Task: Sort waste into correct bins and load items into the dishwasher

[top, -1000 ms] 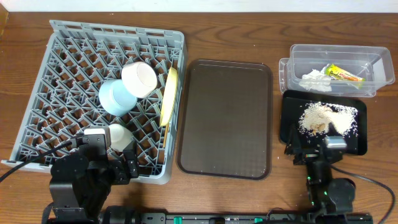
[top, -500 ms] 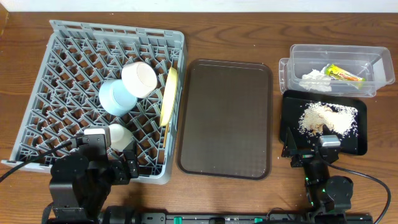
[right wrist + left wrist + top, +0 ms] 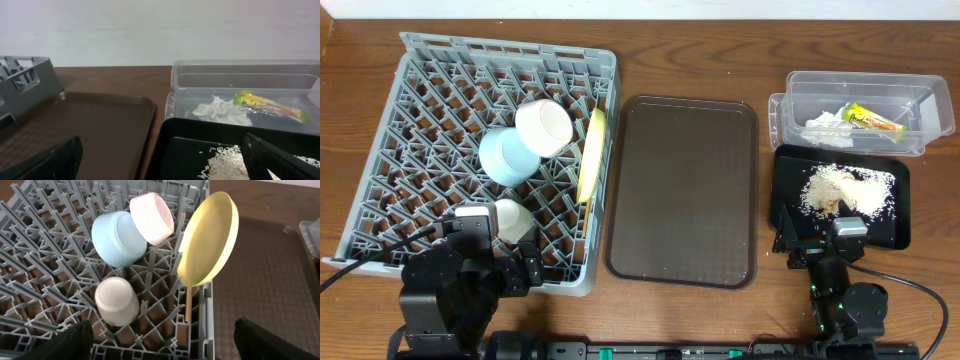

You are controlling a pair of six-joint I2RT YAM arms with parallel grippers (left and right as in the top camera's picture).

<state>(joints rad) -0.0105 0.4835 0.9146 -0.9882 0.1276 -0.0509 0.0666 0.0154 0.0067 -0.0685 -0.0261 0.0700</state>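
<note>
A small move is the only change: the right tool [image 3: 160, 150], spread wide and empty, has shifted slightly left at the black tray [image 3: 895, 232], while the left tool [image 3: 161, 337], equally open, hangs over the dish rack [image 3: 410, 60]. With crumpled paper [image 3: 825, 125] and wrapper [image 3: 868, 118] in the clear tub [image 3: 920, 95], food scraps [image 3: 845, 190] on the tray, and yellow plate [image 3: 590, 155], blue bowl [image 3: 505, 157], white bowl [image 3: 542, 127] and chopsticks [image 3: 188, 302] racked, the job looks finished.
</note>
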